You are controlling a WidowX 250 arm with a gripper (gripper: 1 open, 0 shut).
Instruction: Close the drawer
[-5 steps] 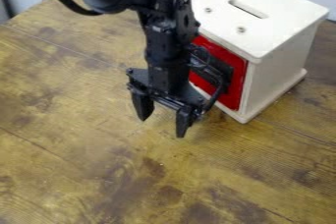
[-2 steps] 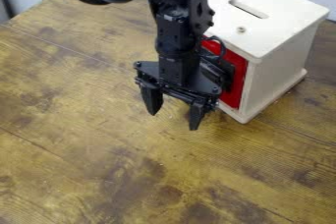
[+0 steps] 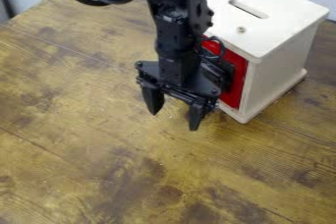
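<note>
Drawer closing is your job, so start with what is nearest to you: the brown wooden table (image 3: pixel 92 159), bare and scratchy in front. Next comes your black gripper (image 3: pixel 176 110), pointing down with its two fingers spread wide and nothing between them. It hangs just above the table, right in front of the box. Behind it you see the red drawer (image 3: pixel 231 79), filling nearly the whole front of the cream wooden box (image 3: pixel 269 41). The arm hides much of the red face, so you cannot tell how far out it sticks. It looks close to shut, maybe a little out. I think it is light and stiff and will slide easily, so a soft push is enough. Push on the flat red front, not the black handle (image 3: pixel 210 71), and push straight so the small box does not slip back. You cannot see inside the drawer. Farthest back, the box top has a thin slot (image 3: pixel 249 9), with nothing showing in it.
</note>
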